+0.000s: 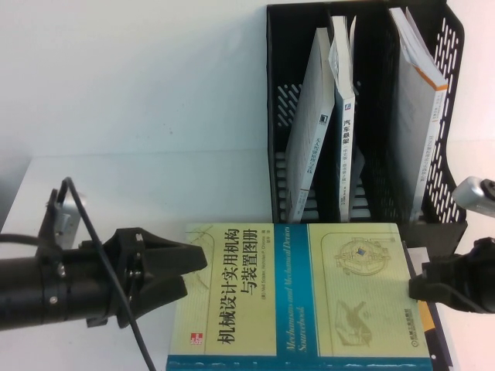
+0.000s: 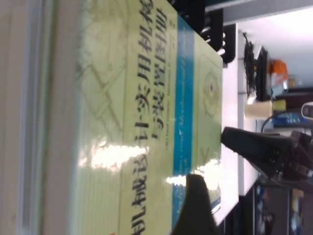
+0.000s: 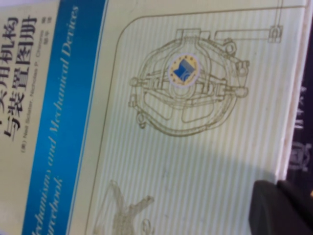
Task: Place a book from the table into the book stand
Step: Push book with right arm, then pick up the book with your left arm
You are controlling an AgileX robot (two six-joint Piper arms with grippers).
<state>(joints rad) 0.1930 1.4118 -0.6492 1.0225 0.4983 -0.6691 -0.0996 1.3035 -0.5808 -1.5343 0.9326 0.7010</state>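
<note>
1. The book (image 1: 290,297) is lying flat, cover up, on another, dark-covered book on the white bench (image 1: 147,185), just in front of the book stand (image 1: 363,116), between the 2 grippers.
2. Left gripper (image 1: 197,270) is sitting at the book's left edge, fingers spread apart above the cover, not clamping yet.
3. Right gripper (image 1: 418,287) is sitting at the book's right edge; its fingers are together.
4. Handling, as a guess: thick, so probably heavy; stiff; the cover is reflecting light, so likely slippery. Best taking hold across the thickness at the side edges, both arms sharing the load.
5. Writing: black Chinese title "机械设计实用机构与装置图册"; the blue band is reading "Mechanisms and Mechanical Devices Sourcebook"; small red logo at a corner, too small to read.
</note>
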